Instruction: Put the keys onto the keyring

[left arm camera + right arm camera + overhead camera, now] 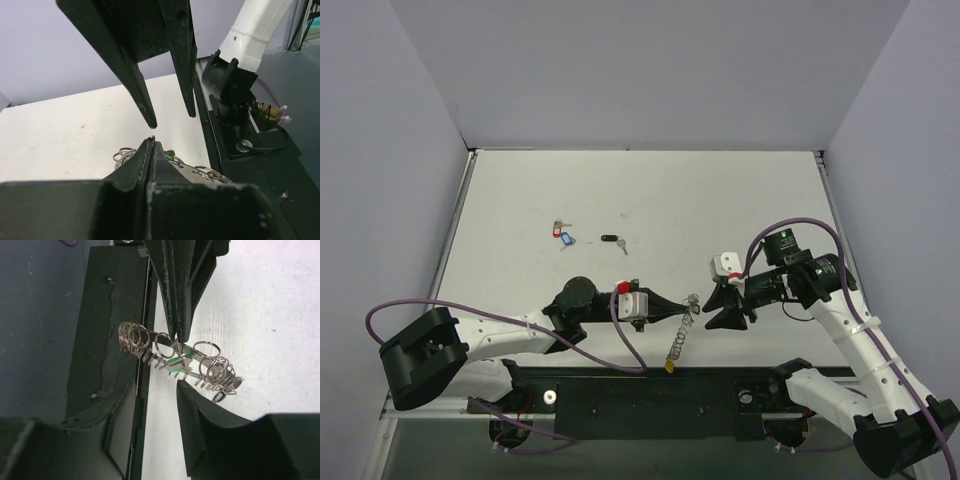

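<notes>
L gripper (pixel 178 336): jaws pinched shut on the keyring (pixel 197 356) mid-band, holding it by the desk's (pixel 720 200) near edge, btwn the arms, yellow tag (pixel 669 366) at its near end. R gripper (pixel 172 120): jaws part open, nothing in them, tips just beside the ring. Keys (pixel 563 234) lie well apart, farther back on the desk. Reckon the ring's stiff, light, slick metal w/ loops that flop and swing, so take the flat band, not the loops. Keys look tiny and light. Pinch the plastic heads.
</notes>
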`<state>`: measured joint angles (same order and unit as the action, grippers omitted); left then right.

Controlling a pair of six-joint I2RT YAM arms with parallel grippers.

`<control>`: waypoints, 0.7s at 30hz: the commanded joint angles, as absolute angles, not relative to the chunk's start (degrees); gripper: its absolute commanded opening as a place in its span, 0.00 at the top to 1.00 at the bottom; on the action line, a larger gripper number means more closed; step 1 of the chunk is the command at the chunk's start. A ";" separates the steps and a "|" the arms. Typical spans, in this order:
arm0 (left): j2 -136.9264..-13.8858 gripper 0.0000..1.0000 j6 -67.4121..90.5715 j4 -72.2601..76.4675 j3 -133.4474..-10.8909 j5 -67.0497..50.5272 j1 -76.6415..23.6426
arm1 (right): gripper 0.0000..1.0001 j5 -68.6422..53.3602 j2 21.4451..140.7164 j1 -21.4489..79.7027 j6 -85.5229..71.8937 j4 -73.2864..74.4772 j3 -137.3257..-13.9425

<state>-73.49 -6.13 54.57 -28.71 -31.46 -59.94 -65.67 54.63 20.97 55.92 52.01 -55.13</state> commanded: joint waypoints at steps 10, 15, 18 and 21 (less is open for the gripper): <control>-74.71 1.00 3.07 74.53 -27.86 -34.98 -58.54 | 0.69 -72.42 56.51 21.09 60.92 49.31 -55.11; -75.32 1.00 3.96 75.59 -27.51 -35.07 -58.54 | 0.70 -72.60 56.69 20.83 58.10 47.02 -56.42; -75.32 1.00 3.96 75.59 -27.42 -35.07 -58.54 | 0.71 -72.60 56.60 20.57 57.48 47.02 -56.86; -75.32 1.00 4.30 75.85 -27.25 -35.33 -58.54 | 0.71 -73.03 56.51 20.48 57.22 46.76 -56.78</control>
<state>-75.59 2.87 69.43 -27.14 -34.46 -58.76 -69.38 56.38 20.97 57.89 47.42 -54.85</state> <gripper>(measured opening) 0.023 0.291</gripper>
